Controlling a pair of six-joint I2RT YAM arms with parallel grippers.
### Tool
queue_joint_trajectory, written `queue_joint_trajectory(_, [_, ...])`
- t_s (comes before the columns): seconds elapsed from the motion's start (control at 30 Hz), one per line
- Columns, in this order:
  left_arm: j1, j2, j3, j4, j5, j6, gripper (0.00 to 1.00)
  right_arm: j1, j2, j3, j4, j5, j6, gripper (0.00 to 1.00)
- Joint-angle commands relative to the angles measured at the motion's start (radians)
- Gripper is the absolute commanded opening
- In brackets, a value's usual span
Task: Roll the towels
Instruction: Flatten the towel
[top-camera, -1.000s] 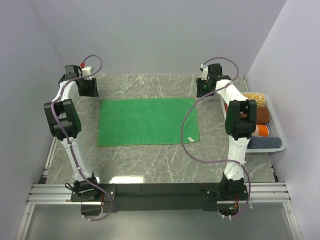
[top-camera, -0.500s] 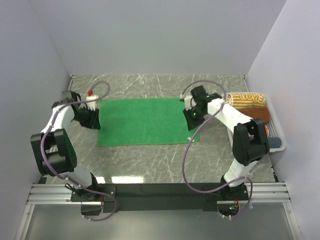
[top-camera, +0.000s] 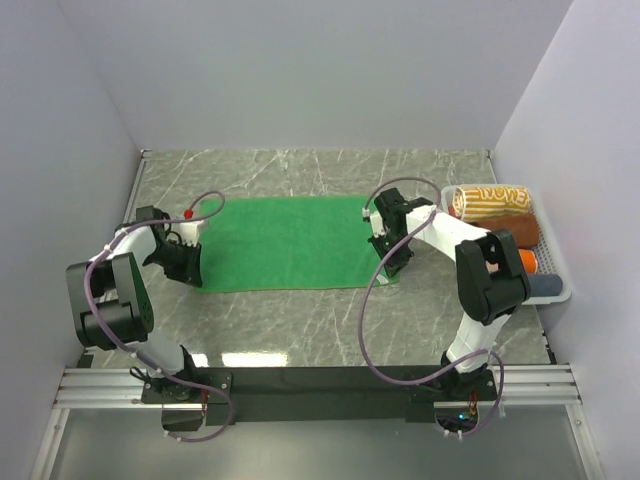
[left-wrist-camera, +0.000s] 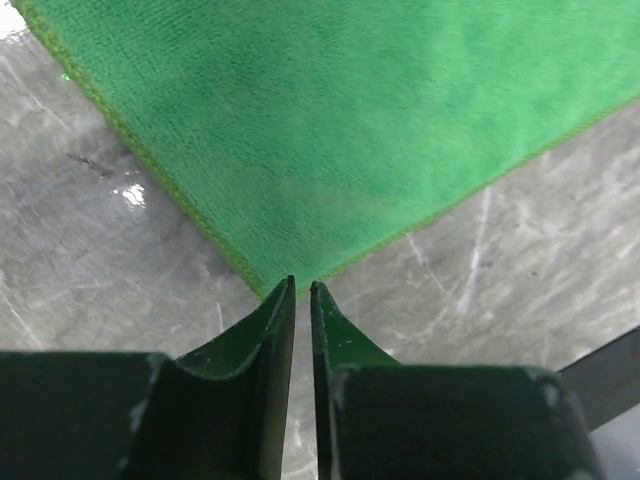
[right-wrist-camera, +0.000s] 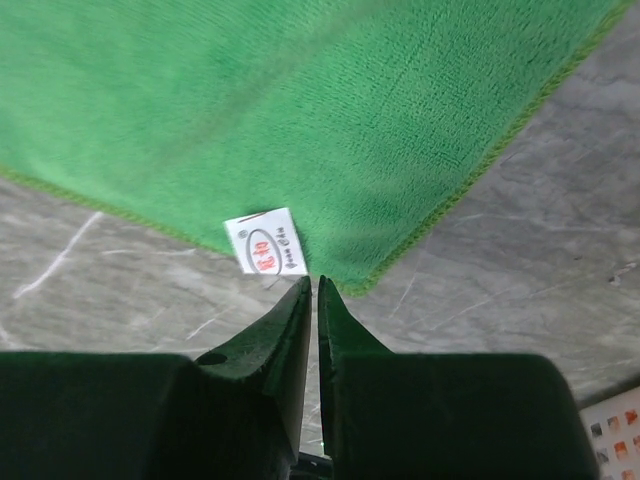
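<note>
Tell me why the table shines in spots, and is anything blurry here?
Top external view: light bounces off the polished table as white glare patches near the front; the green towel looks matte and sharp. Left wrist view: one small glint beside the towel's edge, the far cloth slightly soft. Right wrist view: white tag fairly crisp, no strong glare.

Soft, even light is falling from overhead, keeping the top view bright and sharp. Glare is shining off the surface (top-camera: 300, 322) toward 6 o'clock there, and a smaller glint is showing at 9 o'clock in the left wrist view. The left tool (left-wrist-camera: 302, 290) and right tool (right-wrist-camera: 313, 284) are looming dark and slightly blurred, while the weave of the green towel (right-wrist-camera: 300, 110) is reading crisp.
</note>
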Motion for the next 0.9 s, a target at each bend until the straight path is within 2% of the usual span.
queue_joint_trajectory(0.0, [0.001, 0.030, -0.001, 0.042, -0.028, -0.011, 0.17, 0.009, 0.028, -0.019, 0.008, 0.054, 0.012, 0.13])
queue_joint_trajectory(0.37, [0.004, 0.089, -0.044, 0.078, -0.159, -0.030, 0.11, 0.011, 0.082, -0.113, 0.042, 0.143, 0.006, 0.10])
queue_joint_trajectory(0.53, [0.034, 0.043, -0.093, 0.079, -0.245, -0.007, 0.06, 0.018, 0.045, -0.150, 0.016, 0.137, -0.023, 0.10])
queue_joint_trajectory(0.87, [0.073, -0.023, -0.098, 0.010, -0.260, 0.035, 0.03, 0.092, -0.020, -0.194, -0.047, 0.123, -0.073, 0.10])
